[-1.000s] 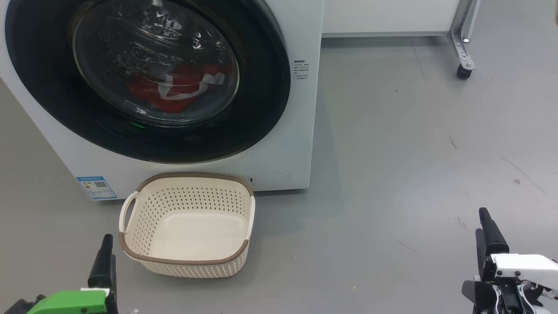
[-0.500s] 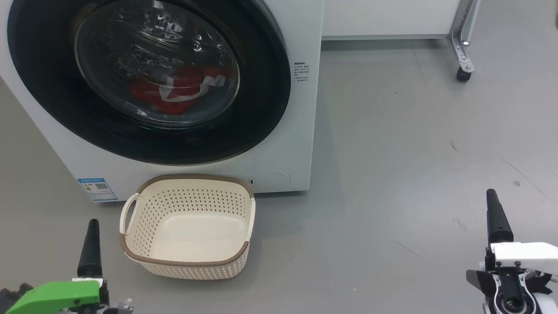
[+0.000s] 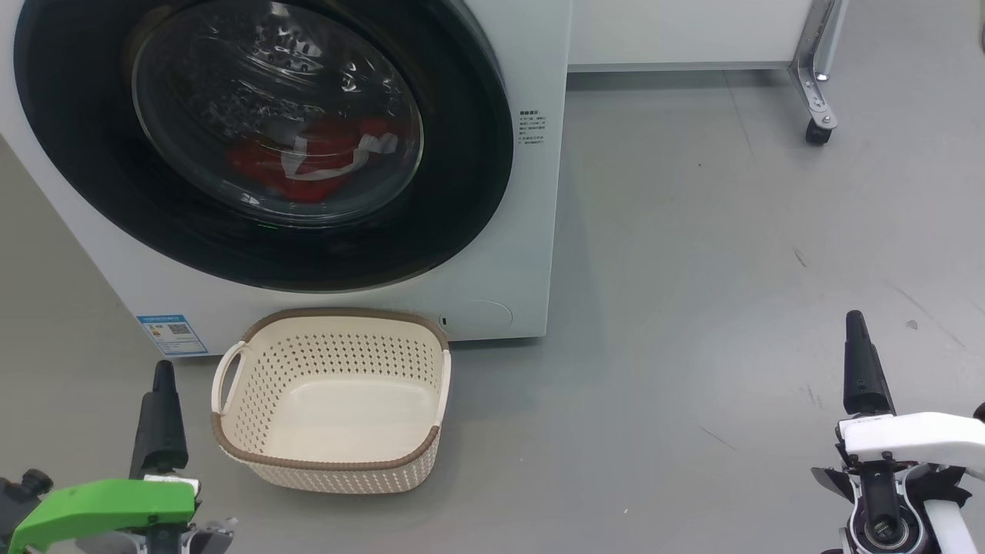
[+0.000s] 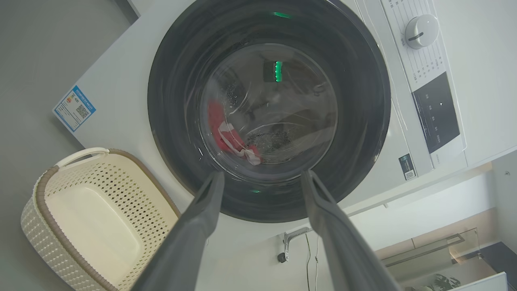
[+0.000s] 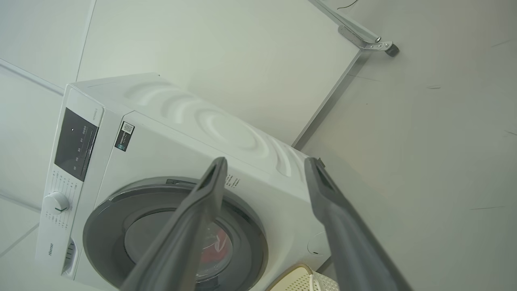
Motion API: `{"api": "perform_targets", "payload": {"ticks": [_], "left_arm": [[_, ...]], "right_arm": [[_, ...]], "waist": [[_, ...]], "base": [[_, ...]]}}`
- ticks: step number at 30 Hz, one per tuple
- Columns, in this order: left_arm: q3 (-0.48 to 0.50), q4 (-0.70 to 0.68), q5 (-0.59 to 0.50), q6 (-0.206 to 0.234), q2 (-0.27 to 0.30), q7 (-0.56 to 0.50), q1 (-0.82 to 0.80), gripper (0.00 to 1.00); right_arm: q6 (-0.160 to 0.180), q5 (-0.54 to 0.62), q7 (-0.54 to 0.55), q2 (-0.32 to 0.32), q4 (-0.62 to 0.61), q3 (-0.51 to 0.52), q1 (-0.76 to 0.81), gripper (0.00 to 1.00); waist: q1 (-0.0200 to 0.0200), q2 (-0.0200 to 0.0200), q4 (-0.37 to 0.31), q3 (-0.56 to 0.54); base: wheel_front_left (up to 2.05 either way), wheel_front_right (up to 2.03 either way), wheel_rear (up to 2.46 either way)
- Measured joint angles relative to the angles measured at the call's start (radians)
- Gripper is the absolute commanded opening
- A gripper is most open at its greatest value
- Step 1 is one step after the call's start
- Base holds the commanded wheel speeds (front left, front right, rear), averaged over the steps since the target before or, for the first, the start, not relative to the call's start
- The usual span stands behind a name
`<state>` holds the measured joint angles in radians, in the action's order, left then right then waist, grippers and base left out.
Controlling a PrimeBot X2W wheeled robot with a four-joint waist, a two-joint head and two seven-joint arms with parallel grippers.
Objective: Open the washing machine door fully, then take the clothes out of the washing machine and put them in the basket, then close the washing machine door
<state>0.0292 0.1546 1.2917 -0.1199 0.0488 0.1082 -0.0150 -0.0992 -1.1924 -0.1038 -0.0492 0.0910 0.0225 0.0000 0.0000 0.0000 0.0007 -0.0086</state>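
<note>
White washer (image 3: 531, 231) stands on the grey floor (image 3: 692, 308), front turned toward the robot. Door (image 3: 469, 154) — glossy black rim, clear glass bowl — sits shut, flush against the front. Clothes (image 3: 308, 165) lie inside the drum, low behind the glass: red fabric with a white strip across it. Any print is not legible through the glass.

Basket (image 3: 331, 465) stands upright on the floor just in front of the washer, below the door's lower edge. Its far rim is close to the cabinet base; contact cannot be confirmed. A blue sticker (image 3: 171, 333) sits low on the washer front, left of the basket.

Left claw (image 4: 262, 174): fingers spread wide, nothing between them. It hangs in the air just left of the basket, well short of the door, and its wrist view looks between the fingers at the glass.

Right claw (image 5: 265, 160): fingers spread wide, nothing gripped. It is over open floor, well to the right of washer and basket.

Metal leg (image 3: 817, 115) with a caster stands at the far right — apart from everything above.
</note>
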Motion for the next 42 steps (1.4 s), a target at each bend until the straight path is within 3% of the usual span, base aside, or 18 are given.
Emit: {"api": "perform_targets", "payload": {"ticks": [20,42], "left_arm": [[-0.062,-0.046,-0.423,0.012,-0.001,0.053,0.000,1.00],[-0.165,-0.018,-0.944,0.097,0.011,0.115,0.002,1.00]], "right_arm": [[0.050,0.326,-0.055,-0.008,-0.061,-0.064,0.005,1.00],[0.147,0.732,-0.091,-0.051,-0.051,-0.150,0.027,1.00]], "waist": [[0.0000,0.0000,-0.003,0.011],[0.0000,0.0000,-0.009,0.018]], "base": [[0.00,0.00,0.00],[0.00,0.00,0.00]]}}
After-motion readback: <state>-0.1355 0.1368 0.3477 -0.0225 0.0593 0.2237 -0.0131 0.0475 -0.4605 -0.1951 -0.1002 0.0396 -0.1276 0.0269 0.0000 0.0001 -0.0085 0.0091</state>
